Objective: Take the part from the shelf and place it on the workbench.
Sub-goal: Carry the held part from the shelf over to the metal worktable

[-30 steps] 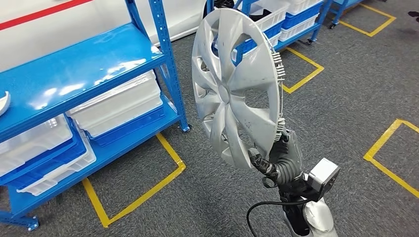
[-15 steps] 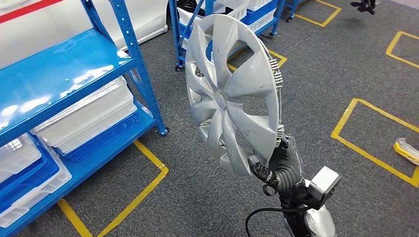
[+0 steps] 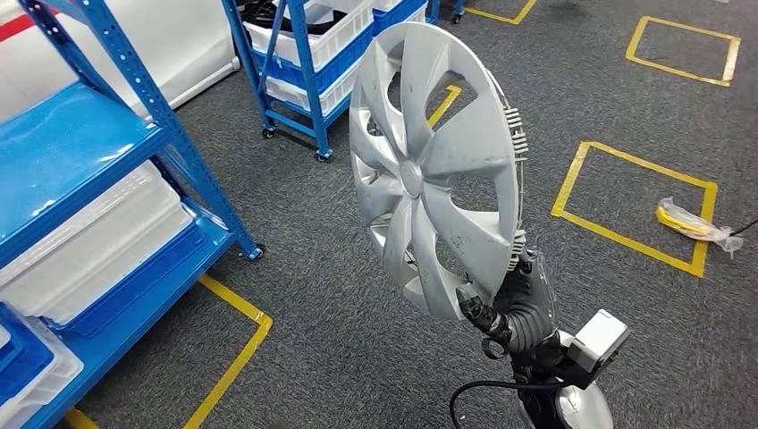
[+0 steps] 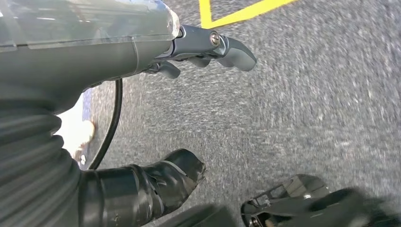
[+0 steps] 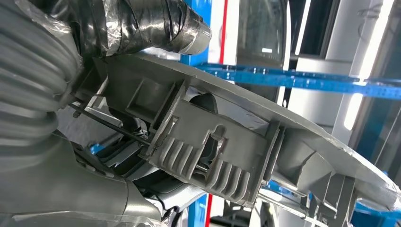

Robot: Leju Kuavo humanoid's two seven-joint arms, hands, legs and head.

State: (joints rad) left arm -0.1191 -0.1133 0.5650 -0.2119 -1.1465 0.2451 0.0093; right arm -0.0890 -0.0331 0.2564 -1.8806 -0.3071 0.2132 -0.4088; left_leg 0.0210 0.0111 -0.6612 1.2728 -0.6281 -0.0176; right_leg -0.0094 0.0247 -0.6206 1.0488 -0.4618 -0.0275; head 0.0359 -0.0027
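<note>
The robot's right hand grips the lower rim of a silver hubcap, holding it upright on edge at the centre of the head view, face turned toward 9 o'clock. The right wrist view shows the hubcap's ribbed grey back with the thumb pressed along its rim. The left hand hangs over the floor with nothing in it, fingers apart. Dark grey carpet covers the floor, marked with yellow tape squares. A blue metal shelf with white bins stands at 9 o'clock. A wheeled blue rack of white crates sits at 11 o'clock. A yellow packet in clear plastic lies on the carpet at 3 o'clock.
</note>
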